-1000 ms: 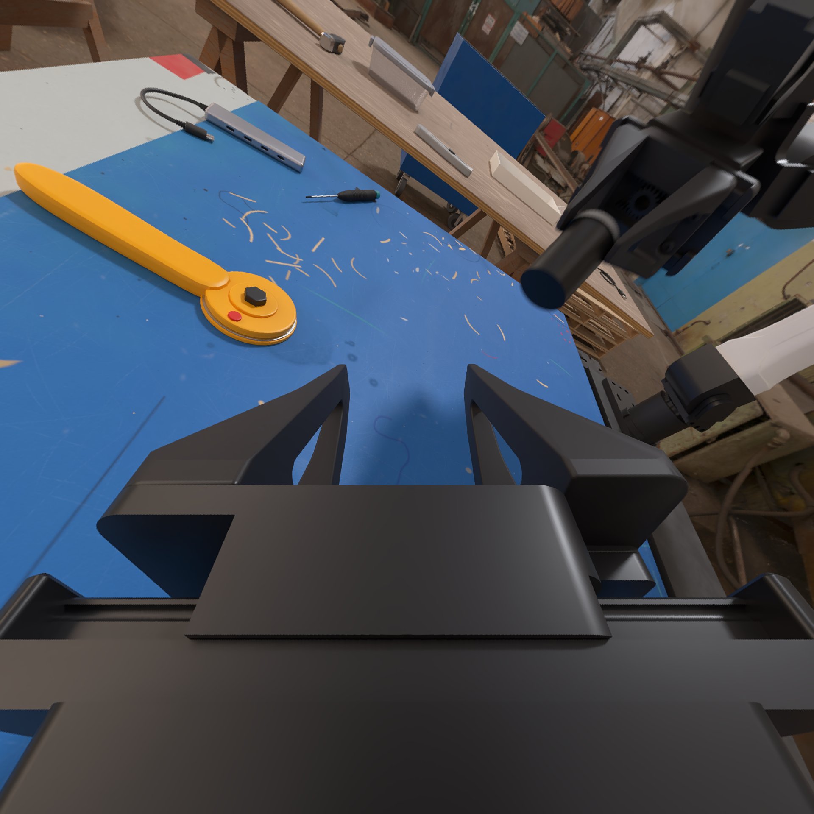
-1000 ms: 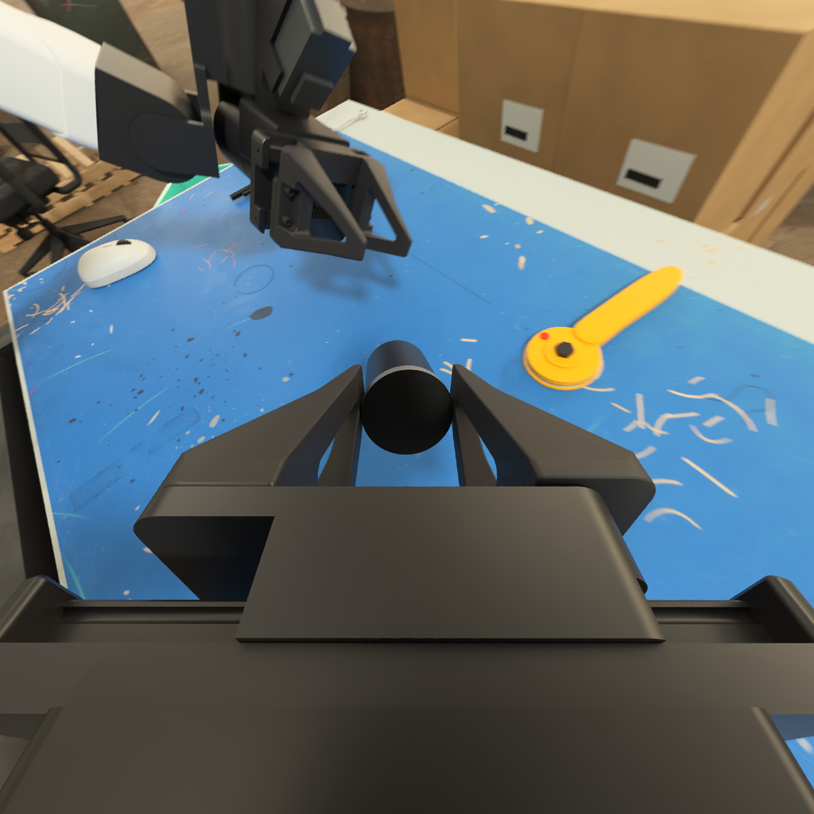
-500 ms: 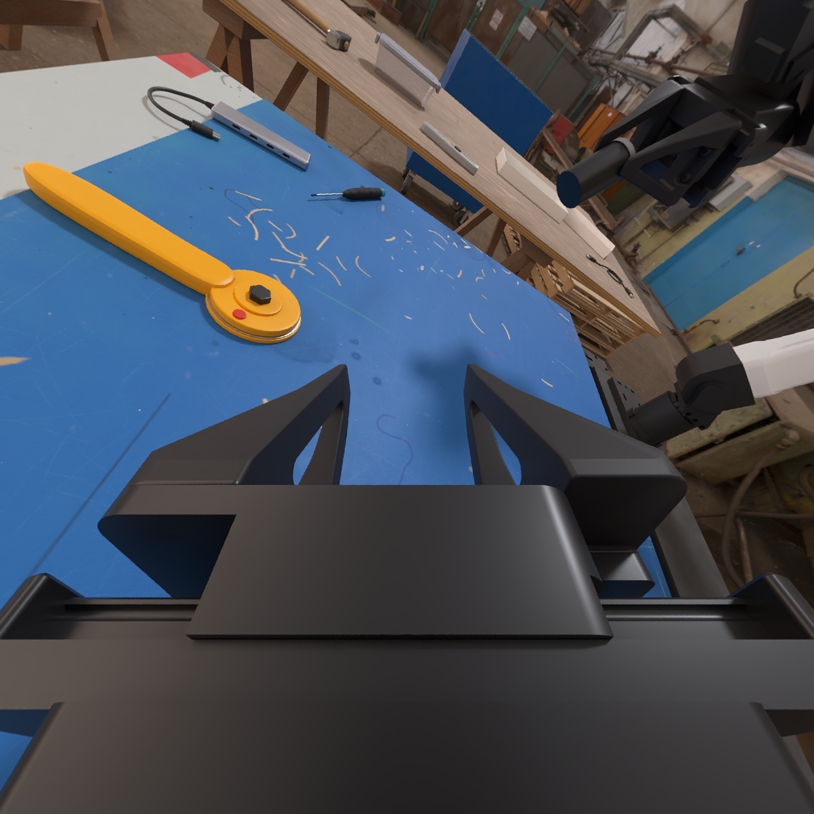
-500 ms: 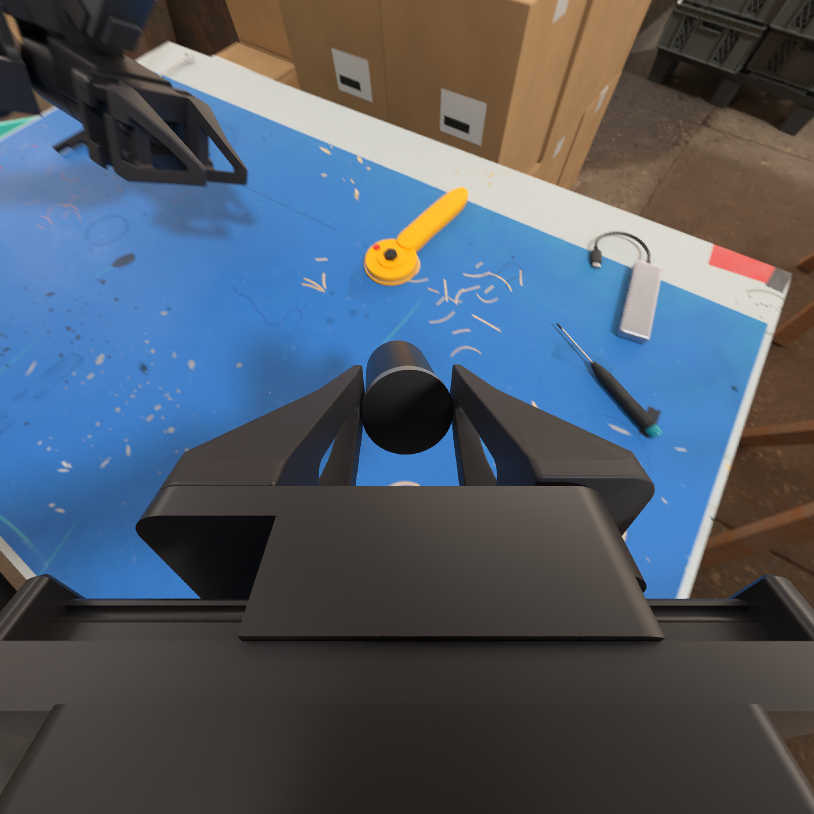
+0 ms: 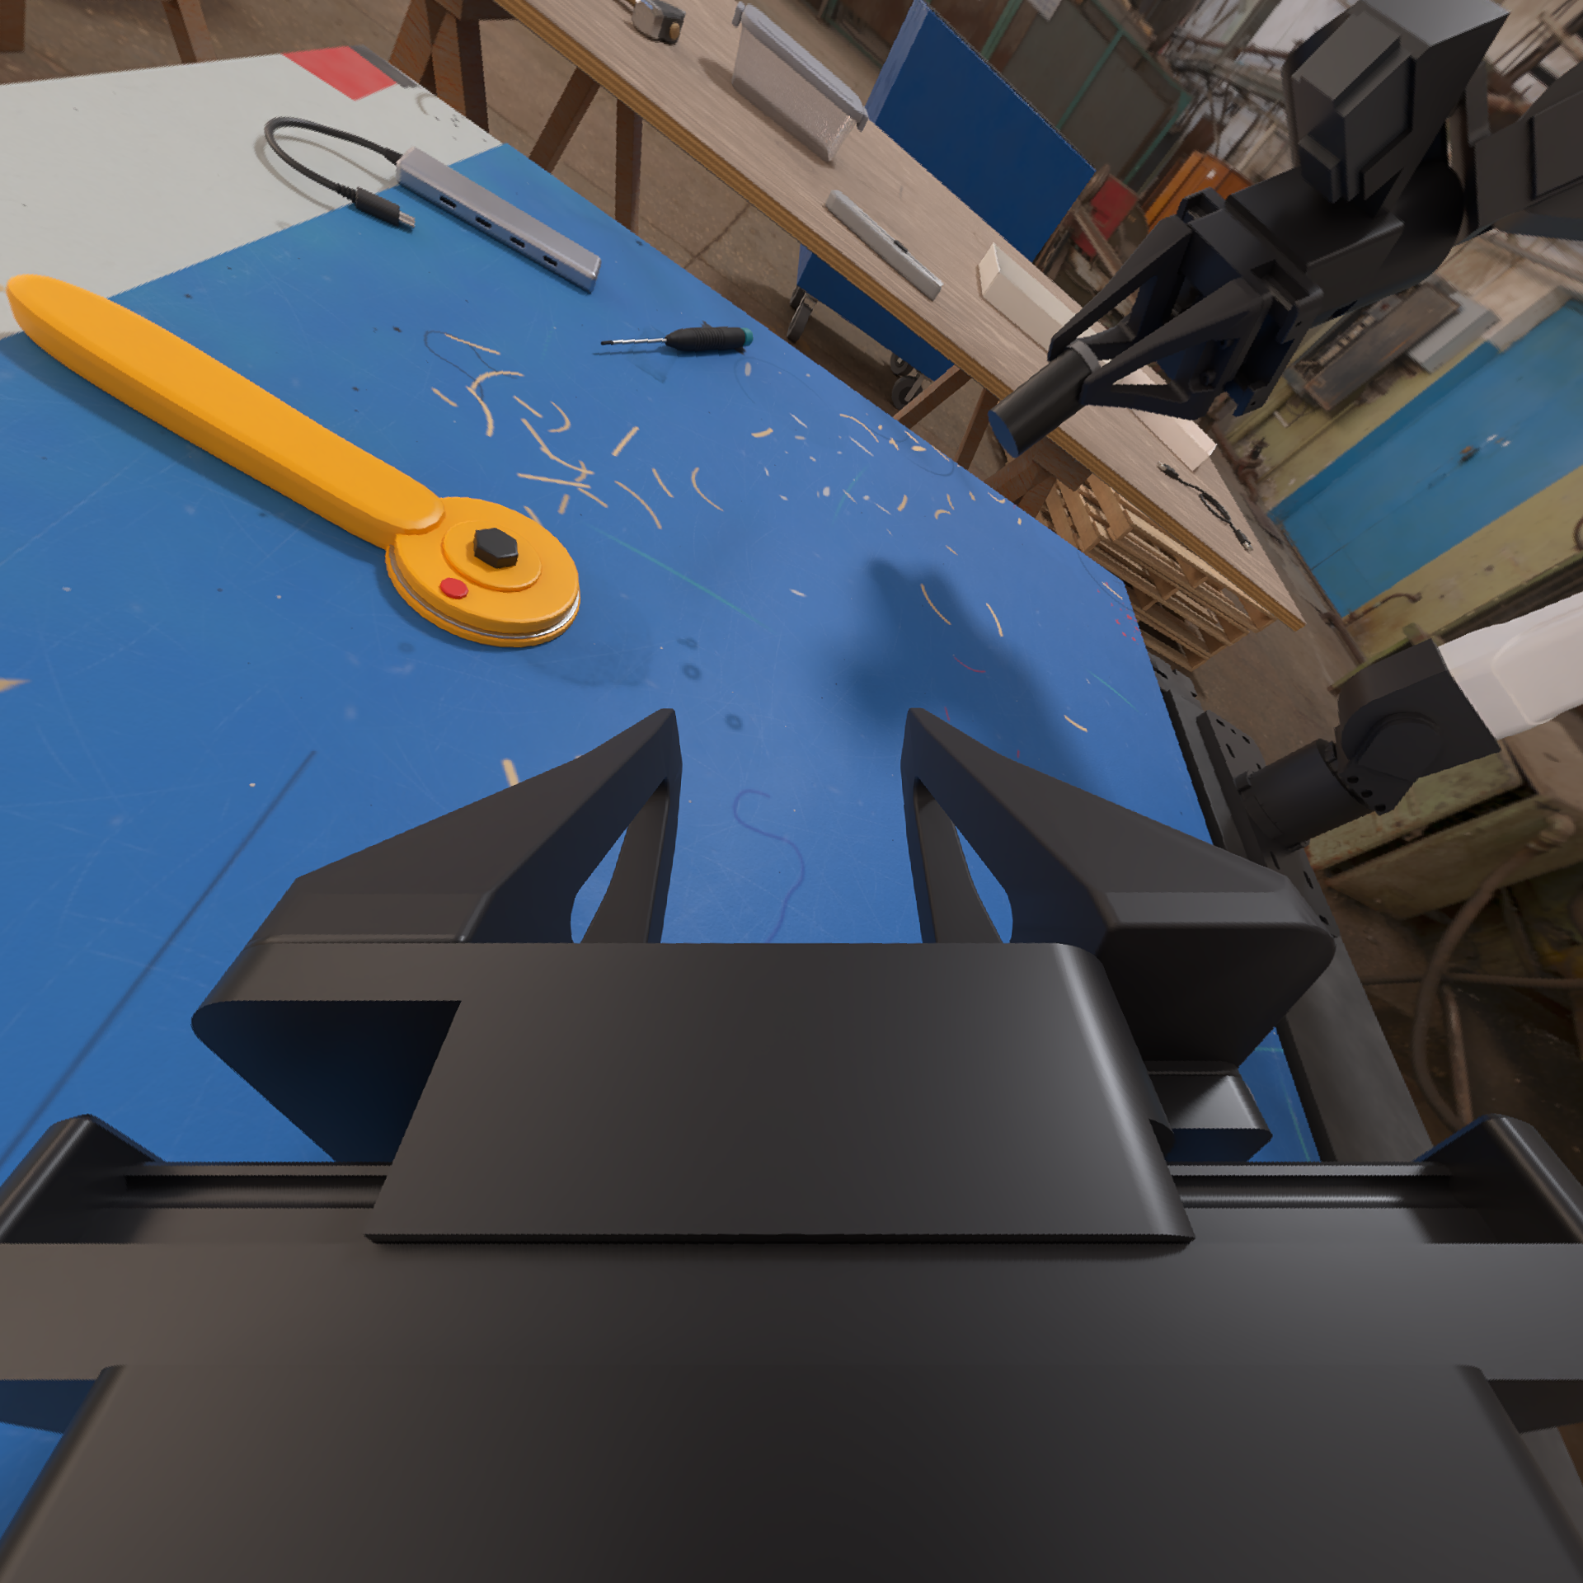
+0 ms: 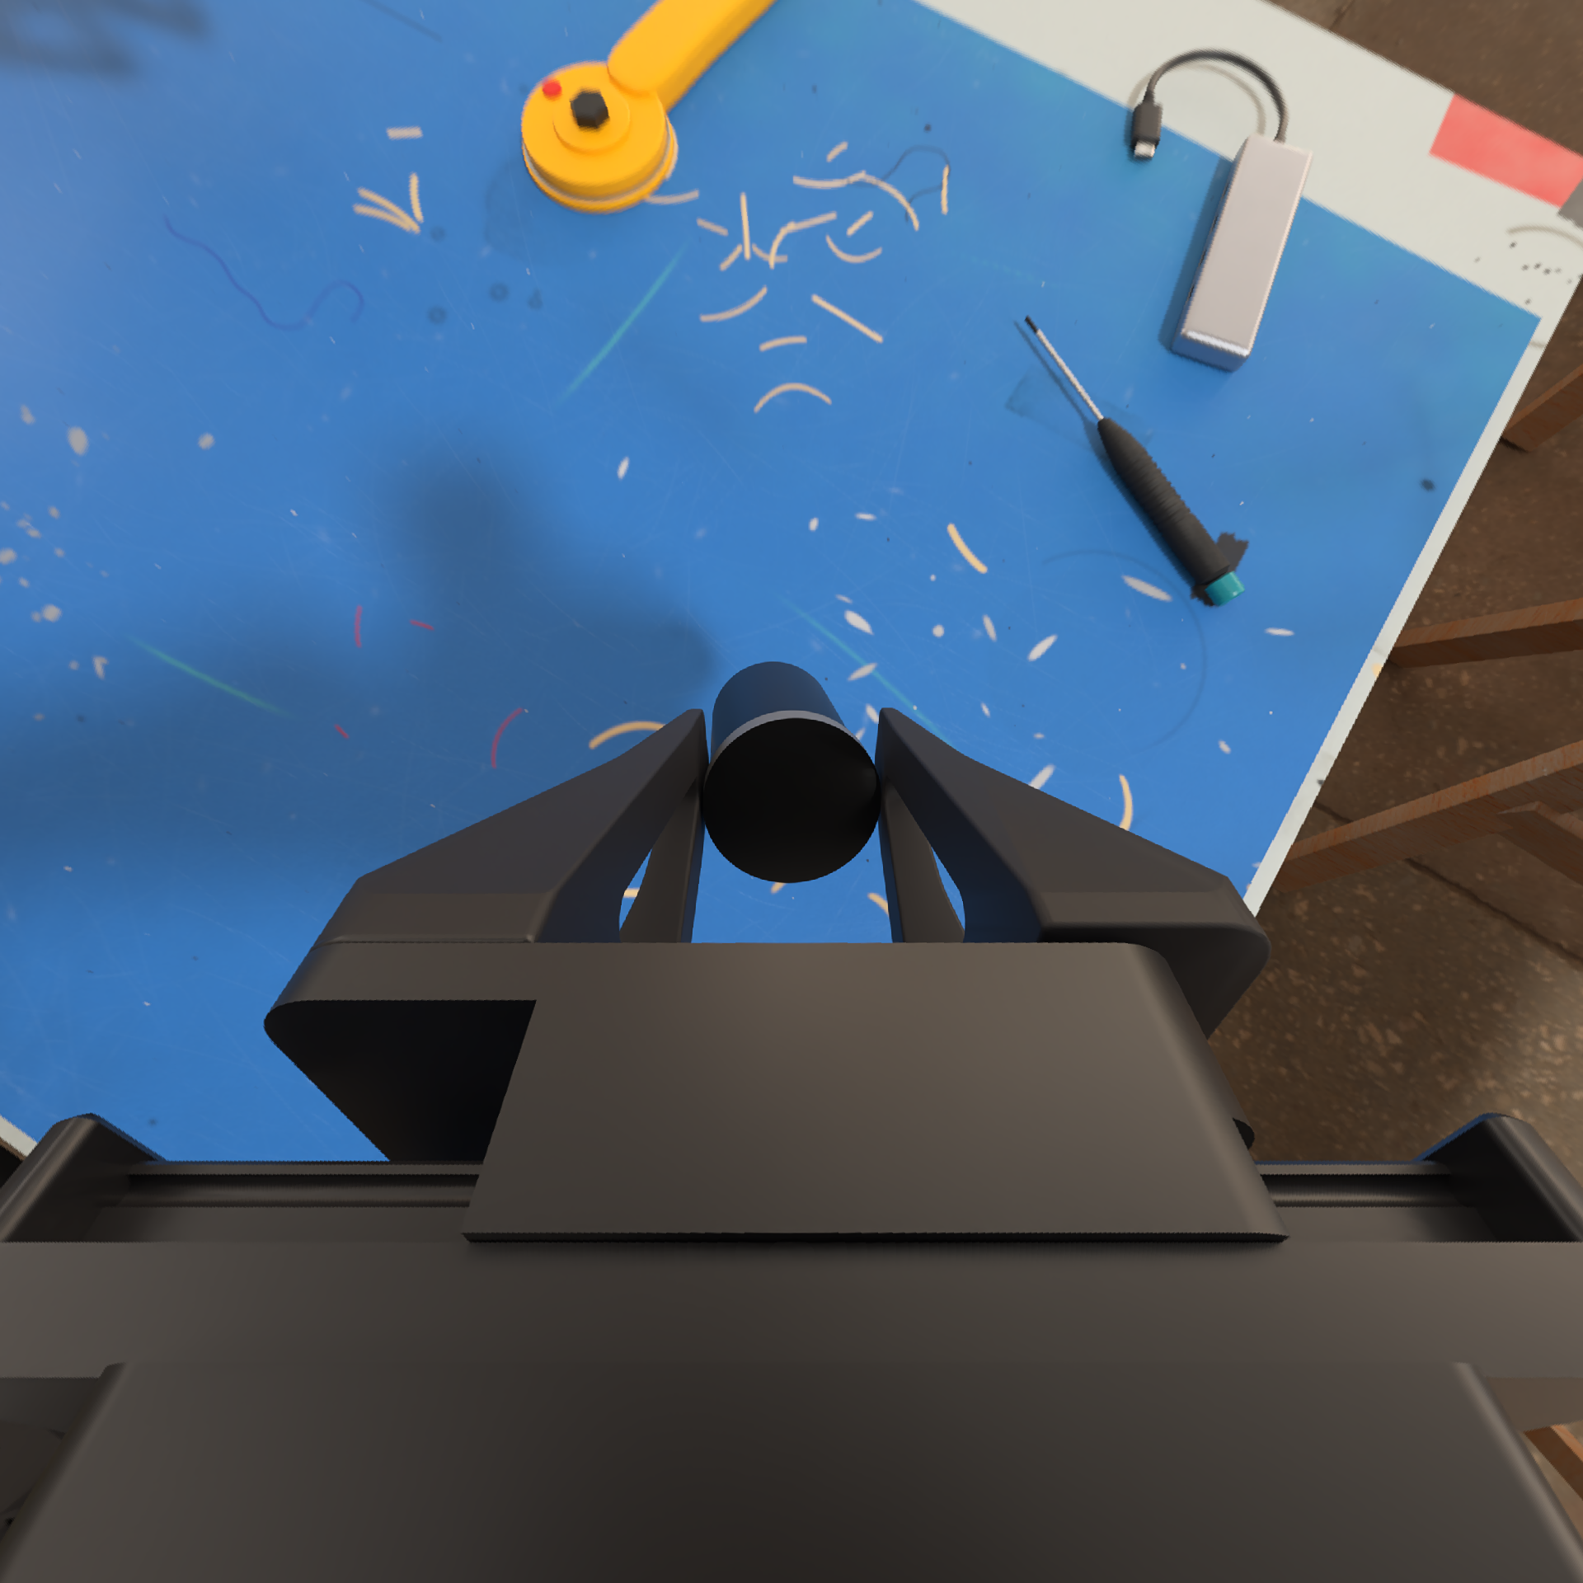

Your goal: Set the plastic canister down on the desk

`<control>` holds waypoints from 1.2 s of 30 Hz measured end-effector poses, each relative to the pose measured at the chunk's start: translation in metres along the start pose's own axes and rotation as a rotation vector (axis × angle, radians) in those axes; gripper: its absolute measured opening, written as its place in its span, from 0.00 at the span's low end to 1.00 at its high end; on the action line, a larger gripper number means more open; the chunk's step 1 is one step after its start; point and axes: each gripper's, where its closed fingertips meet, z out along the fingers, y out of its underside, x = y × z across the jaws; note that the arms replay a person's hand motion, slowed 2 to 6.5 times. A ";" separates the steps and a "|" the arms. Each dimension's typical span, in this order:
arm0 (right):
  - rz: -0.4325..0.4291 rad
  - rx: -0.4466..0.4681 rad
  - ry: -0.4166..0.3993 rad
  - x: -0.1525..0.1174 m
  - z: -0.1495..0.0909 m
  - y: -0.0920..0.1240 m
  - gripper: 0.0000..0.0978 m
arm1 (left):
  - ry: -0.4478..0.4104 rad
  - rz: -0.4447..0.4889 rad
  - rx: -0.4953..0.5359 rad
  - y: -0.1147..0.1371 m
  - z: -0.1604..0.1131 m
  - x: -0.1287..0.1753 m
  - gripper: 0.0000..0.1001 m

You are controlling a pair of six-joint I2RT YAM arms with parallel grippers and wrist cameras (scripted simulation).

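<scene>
Right gripper (image 6: 790, 728): jaws closed tight on the black cylindrical plastic canister (image 6: 788, 788), one finger against each side.
Canister position: between the fingertips, its flat end facing the camera, held in the air above the blue desk mat (image 6: 257, 514).
Left gripper (image 5: 790, 728): jaws spread wide, gripping nothing, only mat visible between the fingers.
Mid desk: orange rotary cutter (image 6: 600, 128) flat among pale shavings; black-handled thin screwdriver (image 6: 1139, 480) to the right.
Far corner: grey USB hub with short black cable (image 6: 1233, 248) near the desk's edge.
</scene>
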 end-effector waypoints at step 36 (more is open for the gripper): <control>-0.280 -0.292 -0.047 0.019 0.061 0.046 0.35 | -0.004 -0.017 -0.039 0.009 0.005 -0.006 0.44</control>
